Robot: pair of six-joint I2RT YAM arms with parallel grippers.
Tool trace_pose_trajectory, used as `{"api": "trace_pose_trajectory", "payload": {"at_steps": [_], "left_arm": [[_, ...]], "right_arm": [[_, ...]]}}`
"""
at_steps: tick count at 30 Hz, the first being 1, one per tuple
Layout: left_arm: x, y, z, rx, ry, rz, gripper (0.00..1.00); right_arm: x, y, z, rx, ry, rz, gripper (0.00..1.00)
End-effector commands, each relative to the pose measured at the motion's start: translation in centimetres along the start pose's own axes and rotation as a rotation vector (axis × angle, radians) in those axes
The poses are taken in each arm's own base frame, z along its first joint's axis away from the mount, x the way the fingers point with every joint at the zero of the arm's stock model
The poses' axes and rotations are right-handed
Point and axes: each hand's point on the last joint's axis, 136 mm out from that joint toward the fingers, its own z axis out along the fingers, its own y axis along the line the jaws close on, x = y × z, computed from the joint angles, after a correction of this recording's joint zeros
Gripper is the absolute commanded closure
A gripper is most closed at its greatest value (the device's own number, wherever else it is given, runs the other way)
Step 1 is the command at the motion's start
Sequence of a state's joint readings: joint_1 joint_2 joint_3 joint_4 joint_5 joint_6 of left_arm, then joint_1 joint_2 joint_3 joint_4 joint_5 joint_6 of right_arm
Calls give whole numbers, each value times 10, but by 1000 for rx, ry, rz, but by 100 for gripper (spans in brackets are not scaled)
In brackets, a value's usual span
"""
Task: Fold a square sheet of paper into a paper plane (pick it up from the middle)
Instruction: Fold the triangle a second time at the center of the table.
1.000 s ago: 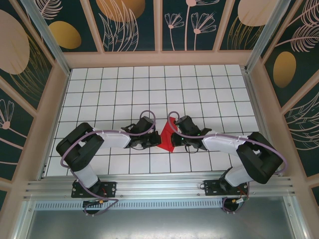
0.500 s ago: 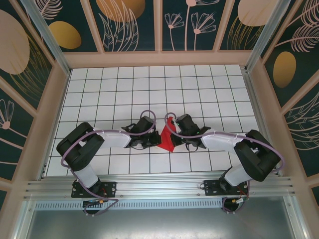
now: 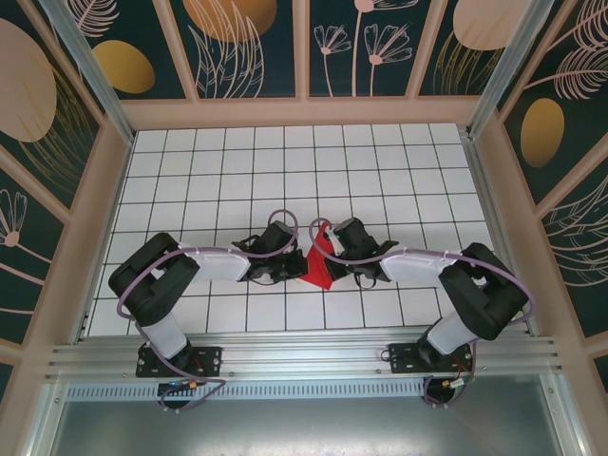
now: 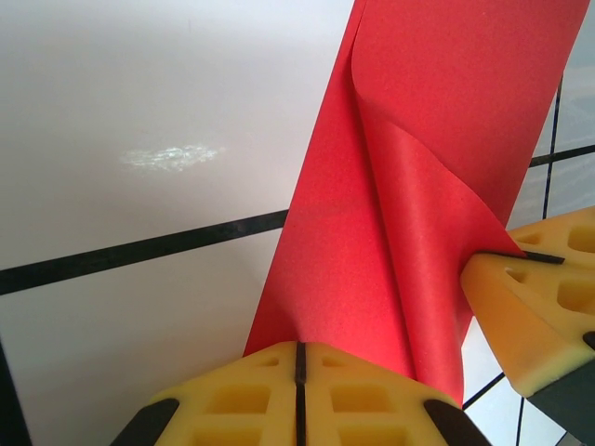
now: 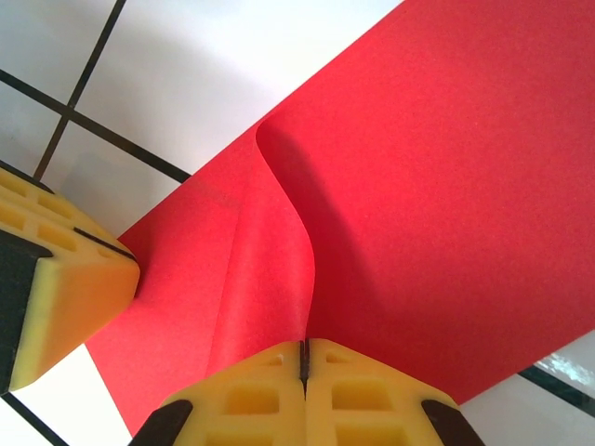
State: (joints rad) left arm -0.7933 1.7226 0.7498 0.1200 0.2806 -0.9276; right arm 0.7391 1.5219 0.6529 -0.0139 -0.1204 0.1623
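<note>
The square sheet of paper (image 3: 320, 267) is a creased red wedge on the white grid table between the two arms. My left gripper (image 3: 298, 267) is shut on its left edge. My right gripper (image 3: 332, 255) is shut on its right side. In the left wrist view the red paper (image 4: 418, 139) runs up from my shut left gripper (image 4: 299, 349), with a curled flap leading to the right gripper's yellow fingers (image 4: 535, 302). In the right wrist view a raised fold of the paper (image 5: 446, 204) is pinched in my right gripper (image 5: 303, 346), and the left gripper's yellow fingers (image 5: 56, 279) hold the sheet's left corner.
Wooden walls with dark floral panels (image 3: 85, 237) enclose the white grid table (image 3: 285, 161) on three sides. An aluminium rail (image 3: 304, 361) runs along the near edge by the arm bases. Open tiles lie behind and to both sides of the grippers.
The right arm has swung a little to the left, and its gripper has turned a little in place. The red wedge looks narrower and more bunched. The left arm has stayed put.
</note>
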Motion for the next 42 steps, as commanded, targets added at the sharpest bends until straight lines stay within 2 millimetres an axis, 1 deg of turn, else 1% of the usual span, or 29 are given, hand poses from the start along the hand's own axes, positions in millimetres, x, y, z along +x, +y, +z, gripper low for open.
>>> {"api": "trace_pose_trajectory", "payload": {"at_steps": [1,10,16,21,25,31,42], "left_arm": [[17,28,8,-110,56,-1,91],[16,28,7,-110,54,1,91],[16,27,7,-107,54,0,90],[14,25,5,-103,47,-1,90],[14,25,5,-102,45,-3,90],[14,23,5,-100,44,0,90],[14,23,5,-100,46,-1,90]], "right_arm": [[-17,-3,-1,18,-39,-30,97],[-20,-6,-1,19,-43,-28,96],[-15,-5,2,13,-27,-17,97],[-10,-10,4,32,-9,24,96],[-9,-10,0,36,-23,58,97],[-15,-10,-8,39,-44,70,96],[-9,-10,-9,40,-27,99,96]]}}
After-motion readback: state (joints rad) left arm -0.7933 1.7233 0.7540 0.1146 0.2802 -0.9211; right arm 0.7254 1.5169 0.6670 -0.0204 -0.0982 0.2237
